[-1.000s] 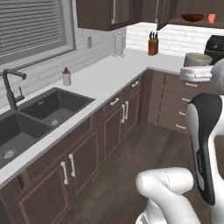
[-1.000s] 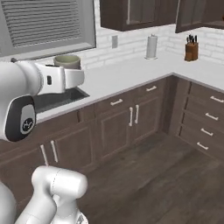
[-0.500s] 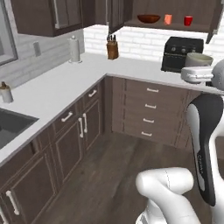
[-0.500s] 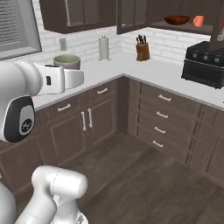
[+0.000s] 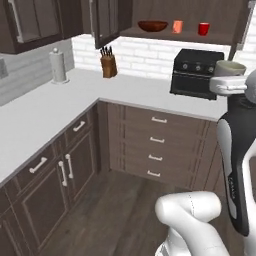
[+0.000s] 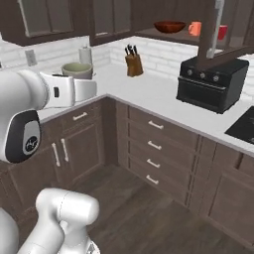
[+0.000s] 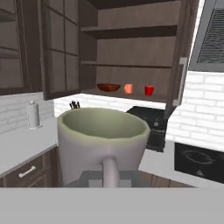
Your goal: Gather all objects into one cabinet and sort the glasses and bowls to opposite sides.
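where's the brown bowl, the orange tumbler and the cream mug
reddish-brown bowl (image 5: 152,25), left base view, middle of its outer side
orange tumbler (image 5: 177,26), left base view, middle of its side
cream-white mug (image 7: 101,142), hand view, front wall above the handle

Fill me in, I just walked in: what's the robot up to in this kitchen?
The white robot arm carries a cream-white mug with a handle, its fingers shut on it, facing an open dark-brown wall cabinet. On that cabinet's shelf already stand a wide reddish-brown bowl, a small orange tumbler and a red mug. Below sits a black countertop oven.
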